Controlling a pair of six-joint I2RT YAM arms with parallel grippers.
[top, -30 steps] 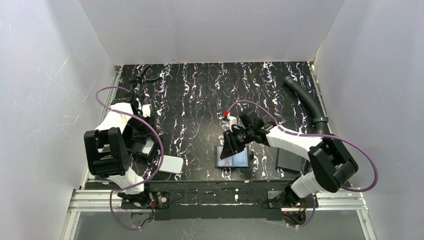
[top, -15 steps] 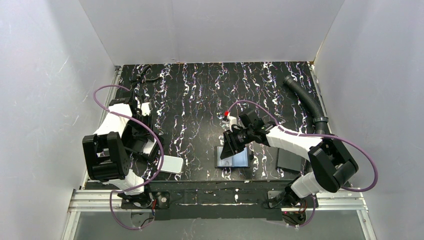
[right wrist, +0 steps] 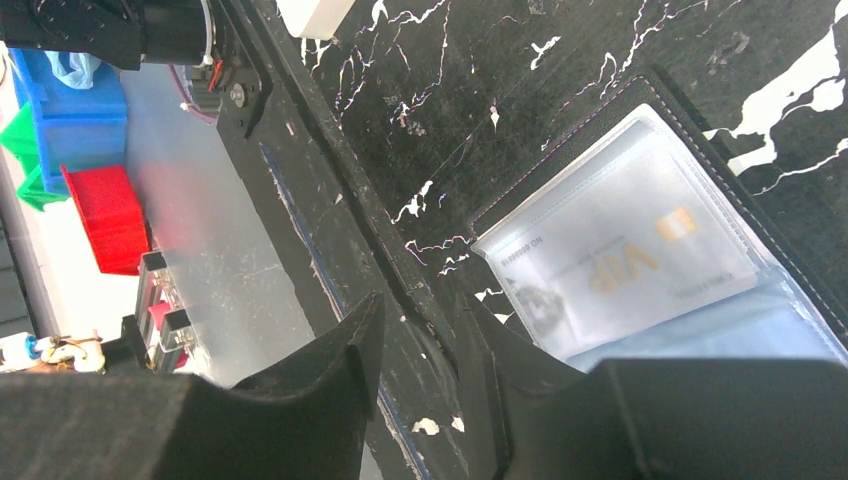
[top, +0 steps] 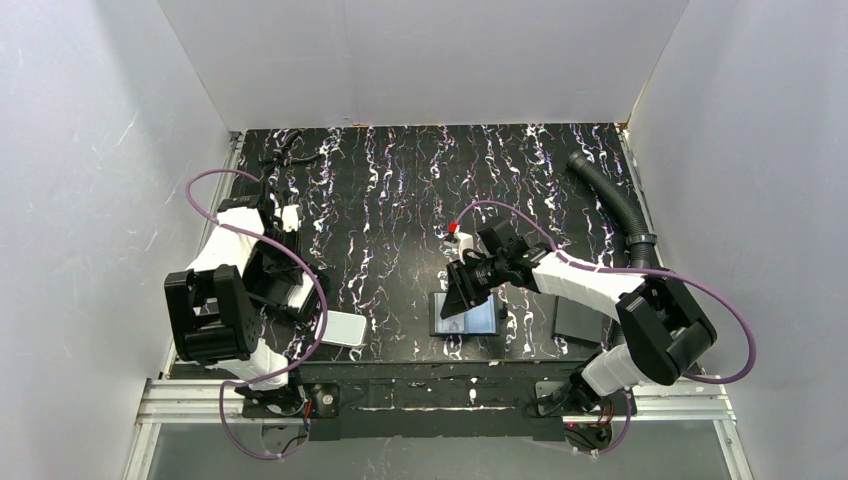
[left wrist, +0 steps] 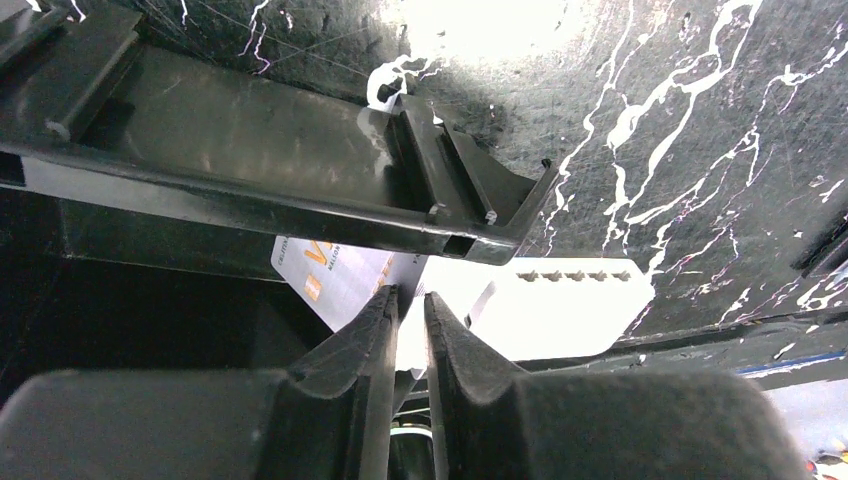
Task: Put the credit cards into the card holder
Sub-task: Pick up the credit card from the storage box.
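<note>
We are reading gold letters "VIP", upside down, on the credit card (right wrist: 620, 260) inside the card holder (right wrist: 690, 110), toward three o'clock in the right wrist view; its smaller print is blurring beyond reading. We are making out only a gold "V" on the second credit card (left wrist: 335, 275), toward nine o'clock in the left wrist view.

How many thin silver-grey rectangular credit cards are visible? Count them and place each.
2. One card lies inside the black folding card holder's clear pocket. Another card shows beyond the left gripper's fingertips, partly under a black bar. Others may be hidden.
</note>
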